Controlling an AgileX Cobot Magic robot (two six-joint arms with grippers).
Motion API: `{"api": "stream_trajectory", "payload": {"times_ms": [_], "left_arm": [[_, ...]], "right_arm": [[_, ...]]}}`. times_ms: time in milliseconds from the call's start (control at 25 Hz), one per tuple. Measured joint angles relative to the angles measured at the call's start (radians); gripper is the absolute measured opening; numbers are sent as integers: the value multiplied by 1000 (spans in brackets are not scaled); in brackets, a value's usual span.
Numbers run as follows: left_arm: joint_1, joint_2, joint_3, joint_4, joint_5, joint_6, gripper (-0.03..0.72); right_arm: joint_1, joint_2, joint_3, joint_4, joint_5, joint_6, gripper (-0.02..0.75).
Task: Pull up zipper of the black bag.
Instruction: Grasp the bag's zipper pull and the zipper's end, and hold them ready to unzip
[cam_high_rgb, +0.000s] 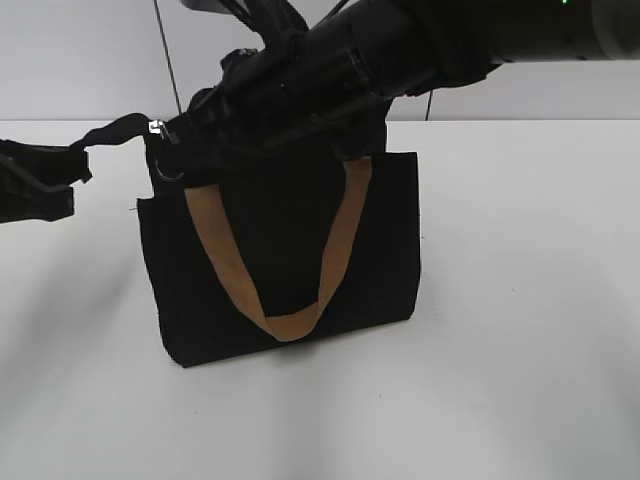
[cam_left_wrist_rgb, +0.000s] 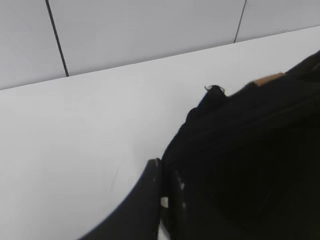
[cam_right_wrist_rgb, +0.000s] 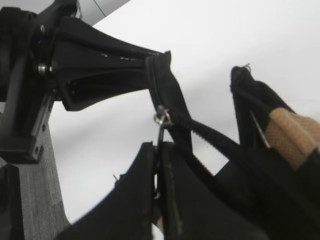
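A plain white table (cam_high_rgb: 520, 380) carries 1 thing, the black bag (cam_high_rgb: 285, 260), standing upright on it.

A lab-style robot test bench: a bare white tabletop (cam_high_rgb: 520, 300) backed by plain pale wall panels (cam_left_wrist_rgb: 150, 30) with dark seams.

Dark fingers (cam_left_wrist_rgb: 167, 197) pinched on black bag (cam_left_wrist_rgb: 250, 155) fabric, white table (cam_left_wrist_rgb: 90, 140) beyond.

Rectangular black fabric tote bag (cam_high_rgb: 290, 260) upright on white table (cam_high_rgb: 520, 300); small silver slider zipper (cam_high_rgb: 157, 128) at top-left corner; left gripper (cam_high_rgb: 60, 175) left of bag, right gripper (cam_high_rgb: 190, 135) above it.
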Motion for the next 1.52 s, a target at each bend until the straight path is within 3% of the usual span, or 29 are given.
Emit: {"api": "stream_trajectory", "payload": {"times_ms": [400,920,1280,1520], "left_arm": [[32,0,0,-2,17,0,0],[39,0,0,-13,49,0,-1],[42,0,0,-21,69,0,-1],[42,0,0,-21,61,0,-1]], "right_arm": [[-76,0,0,-4,109,97,1],[-250,-7,0,-24,293,201,1],[-372,-31,0,-129,365,221,1],[-395,-53,0,-163,383,230,1]]}}
